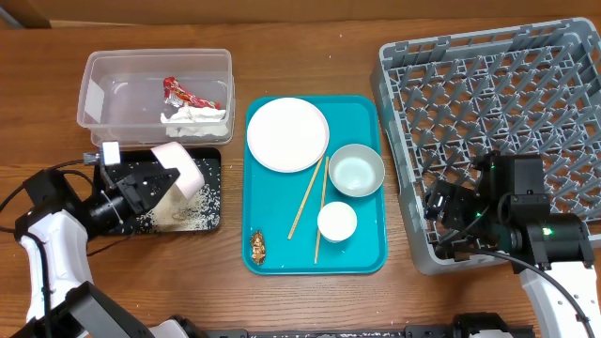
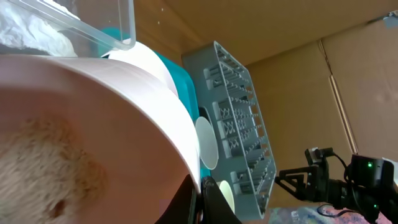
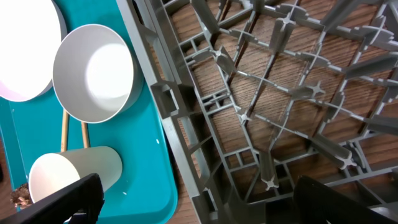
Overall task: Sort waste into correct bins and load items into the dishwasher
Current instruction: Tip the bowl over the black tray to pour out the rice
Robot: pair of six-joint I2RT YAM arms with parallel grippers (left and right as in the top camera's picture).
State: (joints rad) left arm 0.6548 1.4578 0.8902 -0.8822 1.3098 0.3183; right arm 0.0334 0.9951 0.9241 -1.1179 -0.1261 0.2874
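Rice [image 1: 192, 211] lies scattered on the black tray [image 1: 211, 160] at the 9 o'clock side of the table [image 1: 310, 56]. It sits directly under a pale pink bowl [image 1: 183, 164], which the left fingers [image 1: 160, 183] clamp by its rim and hold steeply tilted over that tray. At 11 o'clock the clear tub [image 1: 94, 94] holds the red wrapper [image 1: 178, 92] and the white tissue [image 1: 195, 116]. The teal tray [image 1: 362, 249] in the middle carries a white plate [image 1: 287, 134], a pale bowl [image 1: 356, 170], a small cup [image 1: 337, 222], two chopsticks [image 1: 307, 197] and, at its 7 o'clock corner, a brown scrap [image 1: 258, 247]. The right fingers [image 1: 439, 211] are spread wide and hold nothing. They hang over the 7 o'clock corner of the grey rack [image 1: 394, 103], with the cup and pale bowl just past the rack wall at their 9 o'clock.
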